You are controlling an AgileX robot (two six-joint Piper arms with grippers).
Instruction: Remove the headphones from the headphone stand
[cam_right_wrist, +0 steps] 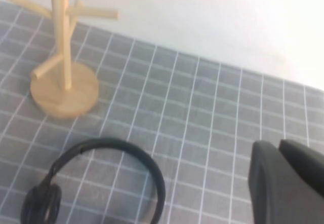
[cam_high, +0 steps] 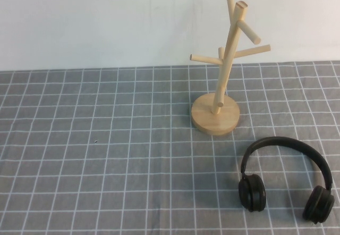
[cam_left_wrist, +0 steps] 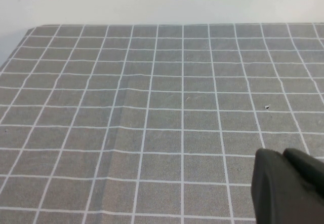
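Note:
The black headphones (cam_high: 287,179) lie flat on the grey checked cloth at the front right, headband arching toward the back, apart from the stand. The light wooden headphone stand (cam_high: 228,59) stands upright behind them with bare pegs. The right wrist view shows the headphones (cam_right_wrist: 126,155) and the stand (cam_right_wrist: 63,77) too. My right gripper (cam_right_wrist: 277,143) is shut and empty, above the cloth to the right of the headphones. My left gripper (cam_left_wrist: 281,152) is shut and empty over bare cloth on the left. Neither gripper shows in the high view.
The grey checked tablecloth (cam_high: 106,155) covers the table up to a white wall at the back. The cloth's far edge and left corner show in the left wrist view (cam_left_wrist: 30,31).

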